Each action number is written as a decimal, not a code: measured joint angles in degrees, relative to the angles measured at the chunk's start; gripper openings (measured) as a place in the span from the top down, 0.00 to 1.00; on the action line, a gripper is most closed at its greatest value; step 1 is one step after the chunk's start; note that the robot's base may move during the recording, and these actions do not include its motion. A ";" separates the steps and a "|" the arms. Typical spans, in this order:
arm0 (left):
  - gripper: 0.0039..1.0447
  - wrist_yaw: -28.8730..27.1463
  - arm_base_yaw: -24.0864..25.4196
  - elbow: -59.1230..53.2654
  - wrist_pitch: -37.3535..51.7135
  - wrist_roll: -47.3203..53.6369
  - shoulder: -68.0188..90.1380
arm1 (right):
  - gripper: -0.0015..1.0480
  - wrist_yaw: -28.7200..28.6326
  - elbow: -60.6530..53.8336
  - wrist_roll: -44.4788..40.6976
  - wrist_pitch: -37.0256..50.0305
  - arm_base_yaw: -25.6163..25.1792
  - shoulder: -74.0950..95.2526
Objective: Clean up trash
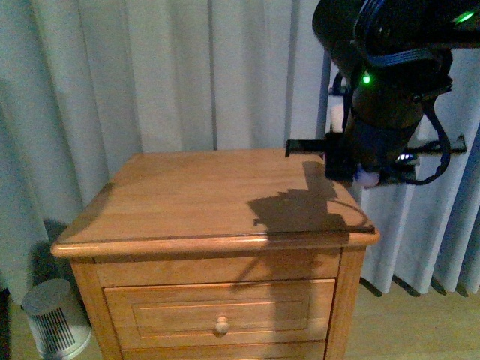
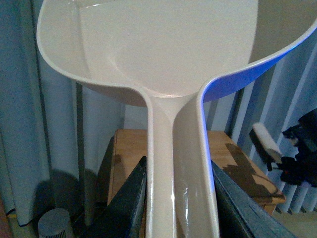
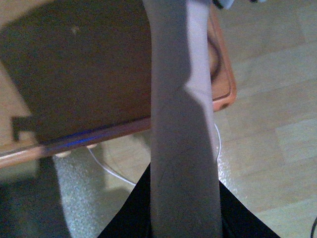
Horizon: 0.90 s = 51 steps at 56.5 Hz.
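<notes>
Step in hand: judged as bringing both tools to the table (image 1: 202, 195) for a sweep; no sweeping contact shows yet
Trash location: the trash (image 3: 75, 29) is probably the small pale speck on the shaded table top in the right wrist view; it is too small to confirm, and the front view does not resolve it
Left gripper: the left gripper (image 2: 177, 171) pinches the dustpan (image 2: 163, 49) by its handle, jaws pressed against both sides; the scoop is raised well apart from the table and shows nothing inside
Right gripper: the right gripper (image 3: 184, 210) is clamped around a pale handle (image 3: 183, 99), likely a brush; it hangs over the table's right rear corner
Dustpan placement: lower the lip flat onto the table top, just beside the speck, with the mouth facing the brush; a gap under the lip would let a light scrap slide beneath
Sweep: use a short, low, slow stroke straight toward the scoop mouth; a crumpled scrap this light likely skitters under a fast stroke
Lift-out: tilt the scoop back before raising it, so the scrap rests against the rear wall
Risk, edge: a stroke aimed outward can flick the scrap onto the floor (image 3: 267, 74)
Risk, arms: both tools converge on one spot; keep the brush head clear of the dustpan handle
Visibility: the right arm's shadow covers the work area; confirm the speck from the wrist view before committing
</notes>
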 joint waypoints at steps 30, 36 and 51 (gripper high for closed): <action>0.73 0.00 0.00 0.00 0.00 -0.04 0.00 | 0.82 23.58 -51.69 -39.47 54.71 15.47 -50.99; 0.73 0.00 0.00 0.00 0.00 -0.04 0.00 | 0.82 30.56 -60.57 -42.01 55.82 20.61 -62.55; 0.73 0.00 0.00 0.00 0.00 -0.13 0.00 | 0.82 38.86 -69.66 -40.76 53.11 25.55 -75.80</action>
